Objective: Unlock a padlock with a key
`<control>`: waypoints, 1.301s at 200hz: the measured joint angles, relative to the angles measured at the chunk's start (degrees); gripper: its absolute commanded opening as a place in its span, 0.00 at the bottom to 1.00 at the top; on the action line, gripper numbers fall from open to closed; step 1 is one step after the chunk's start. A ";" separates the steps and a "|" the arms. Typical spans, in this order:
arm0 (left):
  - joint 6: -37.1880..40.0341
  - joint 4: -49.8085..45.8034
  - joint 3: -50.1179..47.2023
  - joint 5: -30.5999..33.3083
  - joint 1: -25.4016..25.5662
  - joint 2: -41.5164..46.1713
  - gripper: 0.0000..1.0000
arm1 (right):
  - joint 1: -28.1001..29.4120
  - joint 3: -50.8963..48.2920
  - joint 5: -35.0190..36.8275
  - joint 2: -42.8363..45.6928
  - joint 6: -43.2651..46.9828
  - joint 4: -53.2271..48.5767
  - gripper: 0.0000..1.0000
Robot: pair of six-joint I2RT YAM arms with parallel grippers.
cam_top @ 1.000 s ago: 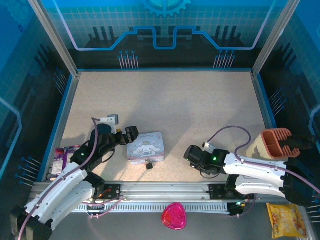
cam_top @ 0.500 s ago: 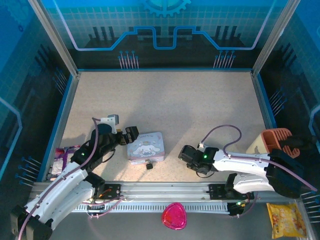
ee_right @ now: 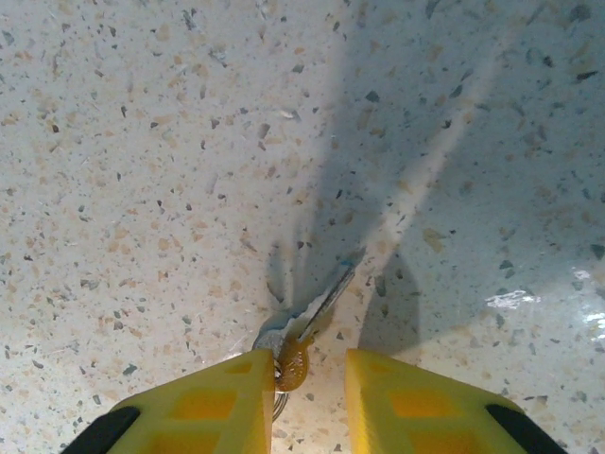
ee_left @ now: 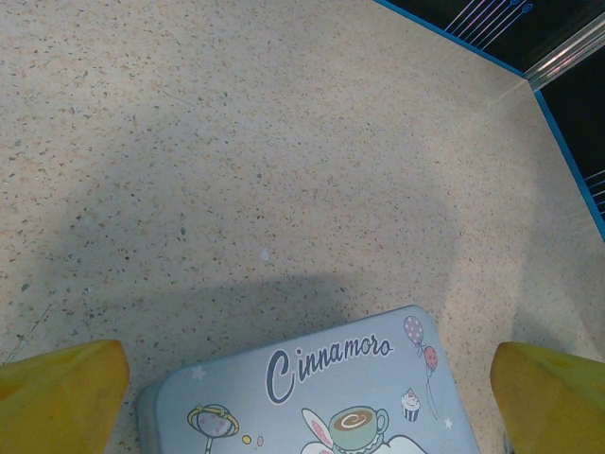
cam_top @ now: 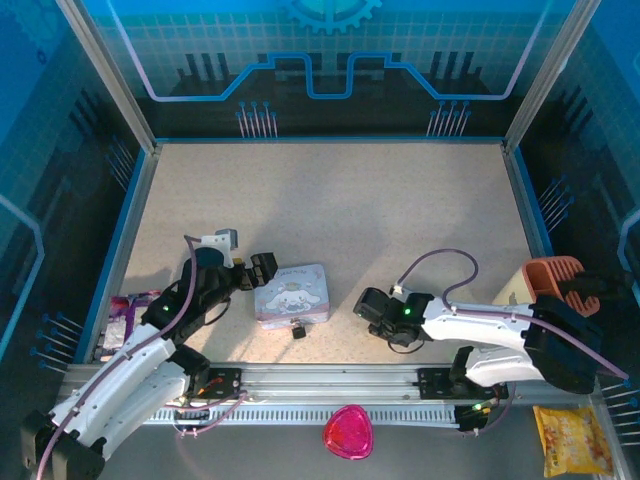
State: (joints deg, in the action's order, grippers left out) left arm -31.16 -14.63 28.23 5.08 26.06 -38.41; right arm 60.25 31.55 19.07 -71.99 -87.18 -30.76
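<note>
So the whole thing came down to where the key sat relative to your right gripper. In the right wrist view it lay flat on the speckled table, dead ahead of the tips. Its ring end and a little brassy bit were tucked into the gap between the yellow fingers, and the blade pointed away from the gripper, angled up and to the right. The jaws stood only a little apart, wider than the key's head, with daylight on one side. My read is you were straddling it, not pinching it, though I couldn't be sure nothing was touching. Because the blade ran roughly along your approach line rather than across the jaws, a squeeze would've caught the head, which is what you'd want imo. The padlock was the small dark thing just beside the near edge of the Cinnamoroll tin, off to the left of your right gripper in the top view and roughly between the two grippers. Your left gripper was spread wide with nothing in it, sitting at the tin's left end. So the right arm was clearly the closer one for the key, and the lock looked about equally reachable from either side.
</note>
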 measured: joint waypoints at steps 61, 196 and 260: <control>0.00 0.00 0.00 0.00 0.00 0.00 0.99 | 0.00 0.09 0.02 0.09 0.26 0.83 0.32; 0.00 0.00 0.00 0.00 0.00 0.00 0.99 | -0.87 0.81 -0.22 -3.04 2.12 4.72 0.25; 0.00 0.00 0.00 0.00 0.00 0.00 0.99 | -1.25 2.95 -0.17 -5.11 4.35 2.80 0.12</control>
State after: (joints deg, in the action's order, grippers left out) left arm -31.16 -14.63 28.23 5.08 26.06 -38.41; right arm 59.00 34.50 18.90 -77.10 -82.83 -27.97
